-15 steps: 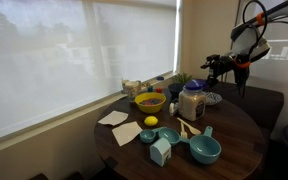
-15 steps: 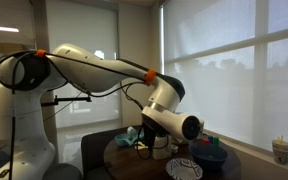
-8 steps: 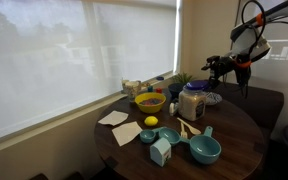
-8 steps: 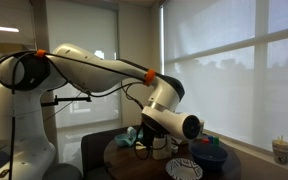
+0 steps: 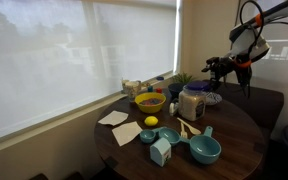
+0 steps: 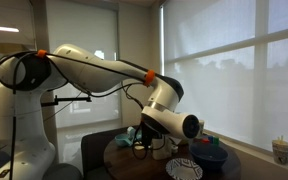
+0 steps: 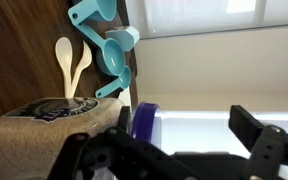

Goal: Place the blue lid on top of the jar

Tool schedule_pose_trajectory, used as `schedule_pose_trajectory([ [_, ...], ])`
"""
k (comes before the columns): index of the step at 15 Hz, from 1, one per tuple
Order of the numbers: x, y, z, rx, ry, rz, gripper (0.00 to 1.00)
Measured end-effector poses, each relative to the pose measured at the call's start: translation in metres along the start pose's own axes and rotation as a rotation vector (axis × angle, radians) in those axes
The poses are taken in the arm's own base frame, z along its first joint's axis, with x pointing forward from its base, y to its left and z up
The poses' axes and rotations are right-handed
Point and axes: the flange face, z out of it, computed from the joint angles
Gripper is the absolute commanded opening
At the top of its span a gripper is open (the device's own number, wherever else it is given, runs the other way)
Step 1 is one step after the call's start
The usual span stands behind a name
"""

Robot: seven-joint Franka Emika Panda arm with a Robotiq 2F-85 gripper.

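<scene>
The blue lid [image 7: 144, 120] shows in the wrist view and in an exterior view. It is a dark disc seen nearly edge-on, right at the upper end of the jar [image 7: 39, 125]. It appears to lie flat across the jar's mouth, its face square to the jar's long axis. Whether it is seated or merely over the rim cannot be told, because the tool's body cuts off the lid's lower part.

The tool [image 7: 182, 130] is spread, with bright window light showing through the gap and nothing between the fingers. The lid lies off to the counter side of that gap, close by one finger and not in it.

In an exterior view the jar [image 5: 192, 102] stands upright on the counter [image 5: 234, 125], and the tool [image 5: 216, 66] hangs above it and to one side, apart from it. The lid can be made out there. Teal measuring cups [image 7: 109, 45] and wooden spoons [image 7: 69, 65] lie beyond the jar. In an exterior view the arm [image 6: 94, 68] blocks the jar and the tool.
</scene>
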Motion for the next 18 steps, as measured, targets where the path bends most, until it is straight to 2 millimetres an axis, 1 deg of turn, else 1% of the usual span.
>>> schedule_pose_trajectory([
  [5, 0.0000, -0.0003, 0.0059, -0.008, -0.015, 0.015, 1.00],
  [10, -0.0002, 0.0045, 0.0052, -0.023, -0.022, 0.028, 1.00],
  [18, 0.0010, 0.0025, 0.0052, -0.024, -0.022, 0.024, 1.00],
])
